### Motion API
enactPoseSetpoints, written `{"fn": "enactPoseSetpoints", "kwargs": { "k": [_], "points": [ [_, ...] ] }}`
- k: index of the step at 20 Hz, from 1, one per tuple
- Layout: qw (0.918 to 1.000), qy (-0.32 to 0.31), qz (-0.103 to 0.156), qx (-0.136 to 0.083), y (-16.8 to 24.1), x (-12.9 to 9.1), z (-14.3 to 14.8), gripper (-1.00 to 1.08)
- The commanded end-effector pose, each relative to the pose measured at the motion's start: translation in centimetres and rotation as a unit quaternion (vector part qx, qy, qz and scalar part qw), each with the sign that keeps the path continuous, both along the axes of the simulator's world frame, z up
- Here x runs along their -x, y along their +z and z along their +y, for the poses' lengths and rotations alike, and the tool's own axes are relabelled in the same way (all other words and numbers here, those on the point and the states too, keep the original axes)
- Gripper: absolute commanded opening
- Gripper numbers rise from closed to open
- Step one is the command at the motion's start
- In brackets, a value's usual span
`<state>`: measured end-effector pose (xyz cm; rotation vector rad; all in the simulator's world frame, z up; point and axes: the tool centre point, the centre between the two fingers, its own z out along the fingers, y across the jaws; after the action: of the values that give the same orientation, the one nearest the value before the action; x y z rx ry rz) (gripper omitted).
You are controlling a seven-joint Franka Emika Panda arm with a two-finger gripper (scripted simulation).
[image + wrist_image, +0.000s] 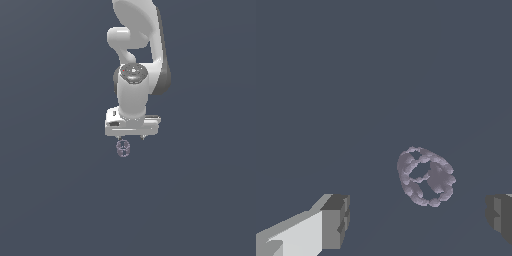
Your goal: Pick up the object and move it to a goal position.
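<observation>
Nearest the wrist camera were two grey fingertips [336, 220], one ending a pale finger bar and the other [499, 216] cut off by the frame's edge, with a broad stretch of bare surface between them. That surface, a flat slate-blue ground [55, 200], was the largest thing in either picture and filled every part not taken by the robot; it showed no edge, seam or marking.

Next in size was the white arm [134, 95], which came down from the top of the exterior view in a stack of rounded links, with a dark round cap on the joint facing the camera and a darker band along its side toward the exterior view's right. Below it sat the wide, flat hand, and under that the gripper [130, 137], of which only two short dark tips showed beneath the hand in the exterior view. Its jaws stood spread wide and held nothing.

Smallest was the object [123, 148], [426, 176], a pale purple-grey ring with an openwork, beaded outline and holes through its middle. In the exterior view it appeared just under the hand, toward the tip on the exterior view's left, much narrower than the hand above it. In the wrist view it lay between the two fingertips, closer to the cut-off one, touching neither. Whether it rested on the ground could not be told.
</observation>
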<state>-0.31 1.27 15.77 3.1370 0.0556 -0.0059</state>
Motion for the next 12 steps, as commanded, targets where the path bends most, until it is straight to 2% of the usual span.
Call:
{"fn": "enactPoseSetpoints", "kwargs": {
  "k": [1,12],
  "points": [
    [1.0000,0.000,0.000,0.000,0.00,0.00,0.00,1.00],
    [0.9998,0.020,-0.005,-0.001,0.95,-0.20,-0.29,1.00]
  ]
}}
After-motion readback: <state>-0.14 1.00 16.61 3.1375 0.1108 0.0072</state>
